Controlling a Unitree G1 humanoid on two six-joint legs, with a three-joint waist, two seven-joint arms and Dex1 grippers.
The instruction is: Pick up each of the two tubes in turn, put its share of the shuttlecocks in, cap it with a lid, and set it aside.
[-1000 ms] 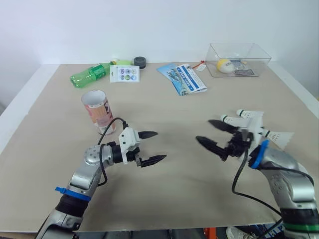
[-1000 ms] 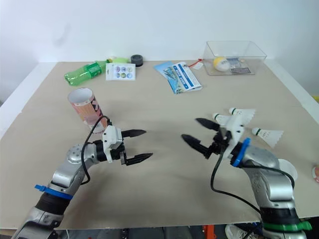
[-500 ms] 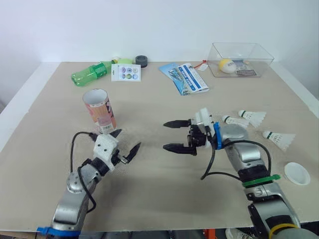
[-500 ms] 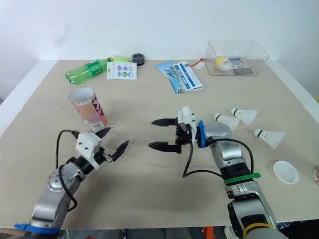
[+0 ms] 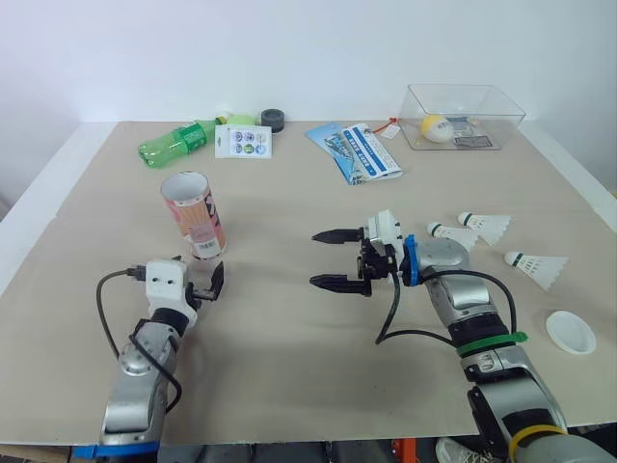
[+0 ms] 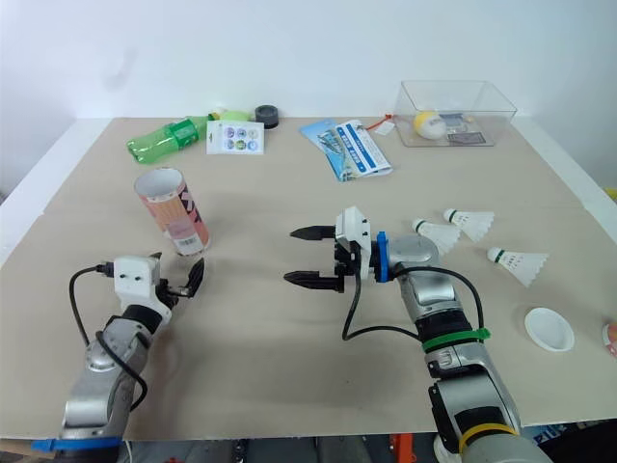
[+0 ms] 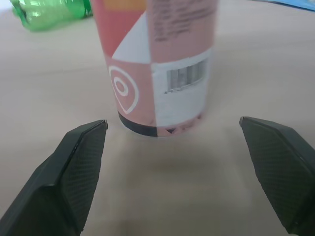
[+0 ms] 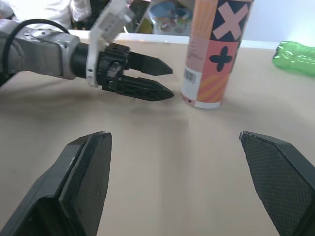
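Since before, left gripper (image 5: 201,280) turned to face tube (image 5: 196,214), fingers spread wide. Upright tube just ahead, not touching. Farther off, right gripper (image 5: 316,258) spread too.

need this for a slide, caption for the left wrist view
Open left gripper facing the upright pink tube, a green bottle lying beyond it.

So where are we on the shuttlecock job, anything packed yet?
Nothing looks done: the tube stands upright and uncapped, three shuttlecocks lie loose on the table and a white lid lies unused. In hand: the left gripper, open, faces the tube's base; the right gripper is open and empty. Left: grasp, fill, cap, set aside.
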